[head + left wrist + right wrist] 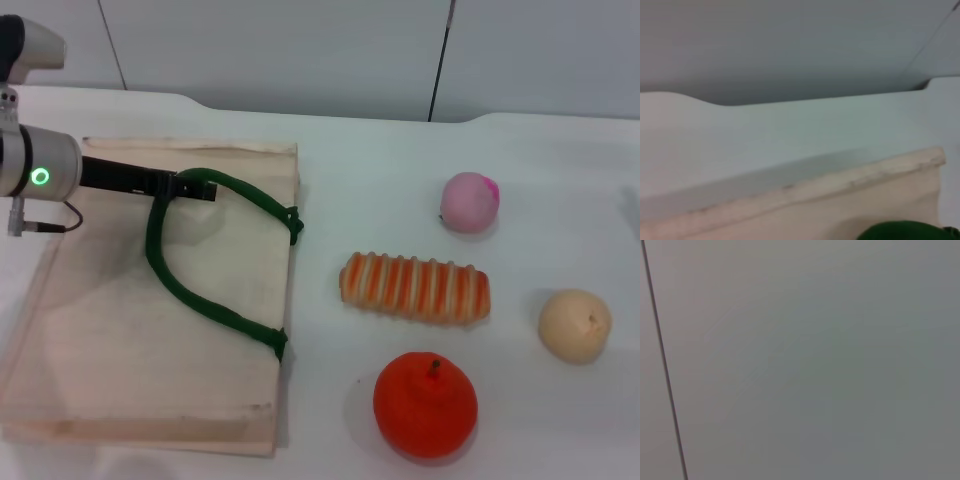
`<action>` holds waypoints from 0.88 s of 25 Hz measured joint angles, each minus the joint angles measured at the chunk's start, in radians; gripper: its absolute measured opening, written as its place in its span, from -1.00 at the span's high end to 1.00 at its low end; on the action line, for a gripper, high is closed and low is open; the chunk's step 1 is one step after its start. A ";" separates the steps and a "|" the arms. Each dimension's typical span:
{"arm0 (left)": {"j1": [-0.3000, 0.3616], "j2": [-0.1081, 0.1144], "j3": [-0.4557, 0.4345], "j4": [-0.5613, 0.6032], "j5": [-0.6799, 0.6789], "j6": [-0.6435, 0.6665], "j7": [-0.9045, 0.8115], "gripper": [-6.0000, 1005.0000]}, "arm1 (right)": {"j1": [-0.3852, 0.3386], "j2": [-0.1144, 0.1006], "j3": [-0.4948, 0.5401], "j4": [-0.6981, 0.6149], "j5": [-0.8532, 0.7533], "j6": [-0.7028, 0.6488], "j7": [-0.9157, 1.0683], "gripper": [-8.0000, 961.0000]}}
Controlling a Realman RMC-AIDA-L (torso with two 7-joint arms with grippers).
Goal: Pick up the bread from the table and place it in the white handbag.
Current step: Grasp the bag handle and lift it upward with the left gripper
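The bread (415, 288), a ridged loaf with orange and cream stripes, lies on the white table (400, 150) right of the white handbag (150, 350). The handbag lies flat at the left. My left gripper (198, 188) reaches in from the left over the bag and is closing on its green rope handle (190, 290), which arcs up to the fingers. The left wrist view shows the bag's upper edge (840, 195) and a bit of the green handle (900, 231). My right gripper is out of view; its wrist view shows only a grey wall.
A pink ball (469, 202) lies behind the bread, a round beige ball (575, 325) to its right, and a round orange-red fruit (425, 404) in front of it. The table's rounded far edge runs below a grey wall.
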 joint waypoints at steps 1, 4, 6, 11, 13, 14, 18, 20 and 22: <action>0.000 0.000 0.000 0.003 0.001 0.000 -0.001 -0.58 | 0.000 0.000 0.000 0.000 0.000 0.000 0.000 -0.86; 0.000 0.000 0.000 0.009 0.004 -0.001 -0.005 -0.30 | -0.001 0.000 0.000 0.000 0.000 0.000 0.000 -0.86; 0.000 -0.001 0.000 0.009 -0.001 0.002 -0.004 -0.11 | -0.003 0.000 0.000 0.000 0.000 0.000 0.000 -0.86; 0.001 -0.001 0.000 0.009 -0.028 0.012 0.002 0.24 | -0.007 0.000 0.000 0.000 0.000 0.001 0.001 -0.86; 0.010 0.001 0.000 0.006 -0.090 0.052 0.026 0.41 | -0.007 -0.001 0.000 0.000 0.001 0.001 0.001 -0.86; 0.017 0.004 0.000 0.003 -0.122 0.078 0.042 0.50 | -0.008 -0.001 0.000 0.000 0.001 0.001 0.001 -0.86; 0.062 0.034 0.000 0.000 -0.304 0.232 0.133 0.69 | -0.008 -0.001 0.002 -0.002 0.001 0.001 0.004 -0.86; 0.085 0.048 0.000 0.000 -0.396 0.313 0.175 0.71 | -0.008 -0.001 0.002 -0.002 0.002 0.001 0.013 -0.86; 0.111 0.063 0.000 -0.001 -0.493 0.403 0.217 0.72 | -0.009 -0.002 0.002 -0.002 0.002 0.001 0.022 -0.86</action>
